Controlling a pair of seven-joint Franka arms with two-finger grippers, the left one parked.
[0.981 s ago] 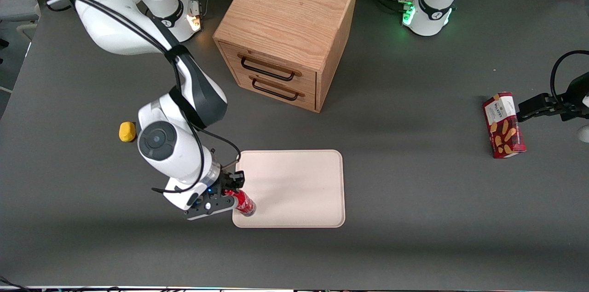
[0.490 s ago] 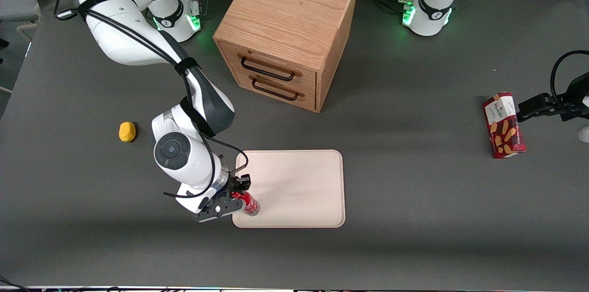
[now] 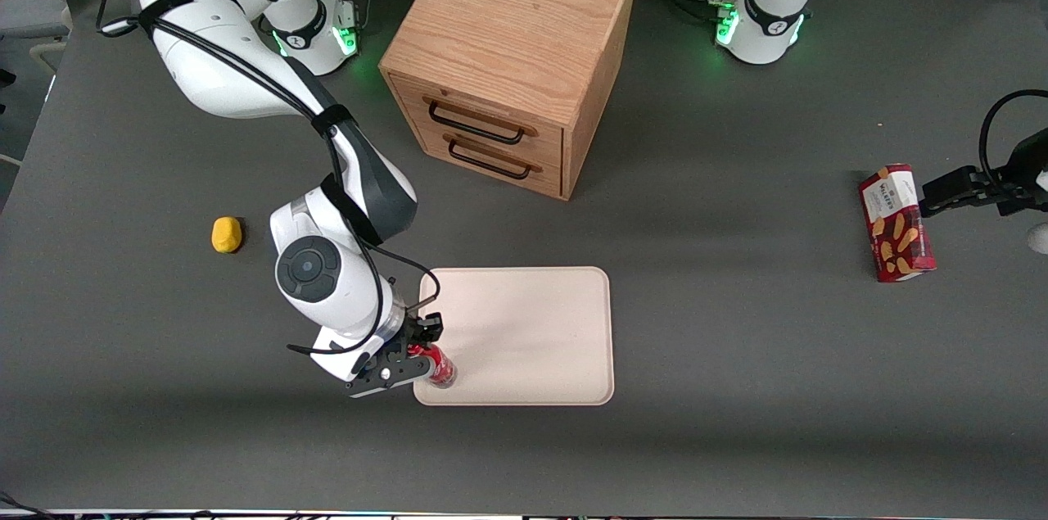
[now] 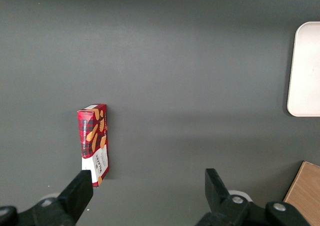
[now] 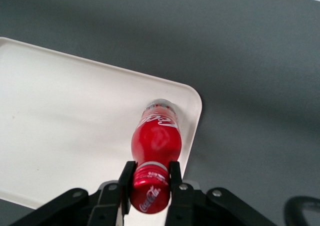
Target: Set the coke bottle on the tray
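The coke bottle (image 3: pixel 443 370) is a small red bottle with a red cap and white script. It stands over the corner of the tray (image 3: pixel 532 332) nearest the front camera, at the working arm's end. My gripper (image 3: pixel 423 350) is shut on the bottle's cap. In the right wrist view the fingers (image 5: pixel 128 178) clamp the cap on both sides, at the gripper (image 5: pixel 150 175). The red body (image 5: pixel 156 141) points down to the pale tray (image 5: pixel 65 116), its base just inside the rounded rim. I cannot tell if the base touches the tray.
A wooden two-drawer cabinet (image 3: pixel 512 53) stands farther from the front camera than the tray. A small yellow object (image 3: pixel 227 234) lies beside the working arm. A red snack box (image 3: pixel 896 223) (image 4: pixel 93 143) lies toward the parked arm's end.
The arm lowered the bottle a little over the tray's corner. The bottle stayed nearly upright. The gripper stayed shut on the cap.
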